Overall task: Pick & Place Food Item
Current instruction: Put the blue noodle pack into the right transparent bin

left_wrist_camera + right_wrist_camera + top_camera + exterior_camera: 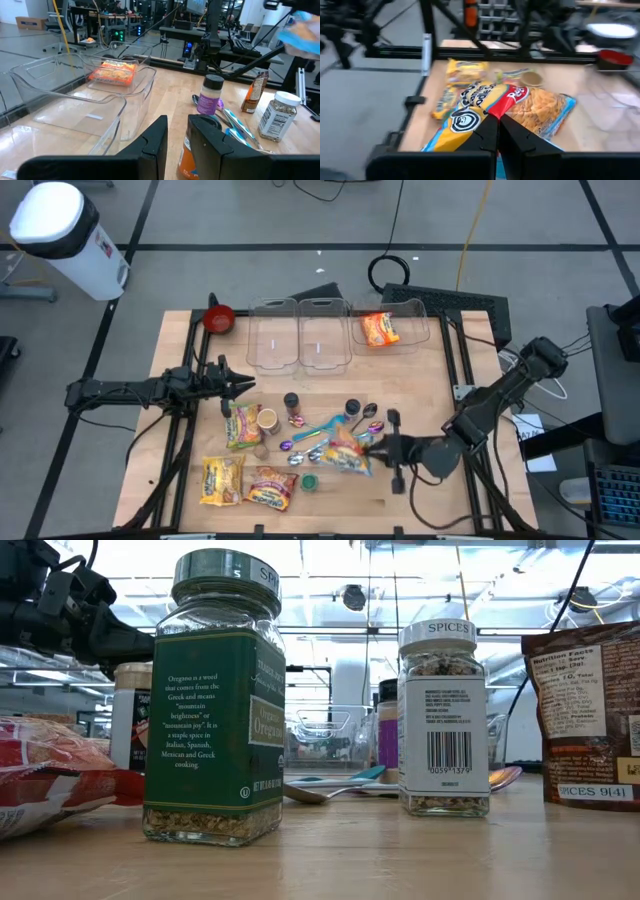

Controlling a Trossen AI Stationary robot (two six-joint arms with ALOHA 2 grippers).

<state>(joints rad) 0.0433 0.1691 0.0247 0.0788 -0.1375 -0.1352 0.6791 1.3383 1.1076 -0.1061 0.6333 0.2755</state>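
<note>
While the left arm is waiting at about nine o'clock on the light wooden table point(420, 375), the high view is showing the right gripper point(368, 448) reaching in from four o'clock and clenching on the blue, yellow and red crinkly snack bag point(343, 456) near the table's centre. An orange noodle packet point(379, 329) is lying in the right-hand clear plastic bin point(425, 330) at twelve o'clock, with two more clear bins beside it. A red bowl point(219, 319) is sitting at eleven o'clock, and yellow snack packets point(223, 478) are lying at seven o'clock. The left gripper point(240, 385) is hovering over the table's left half, its fingers lying close together.

In the low view, a green-labelled glass oregano jar point(213, 700) is standing at nine o'clock of a smaller white-labelled spice jar point(443, 720), the two well apart, with metal spoons point(330, 790) lying between and behind them.

In the left wrist view, the left gripper's fingers point(155, 145) are showing only a narrow gap and gripping nothing, while the noodle packet point(113, 72) is resting in its bin point(145, 82) and a purple-labelled bottle point(209, 95) is standing on the wood.

In the right wrist view, the right gripper's fingers point(487, 135) are pinching the snack bag point(520, 107) at its near edge.
</note>
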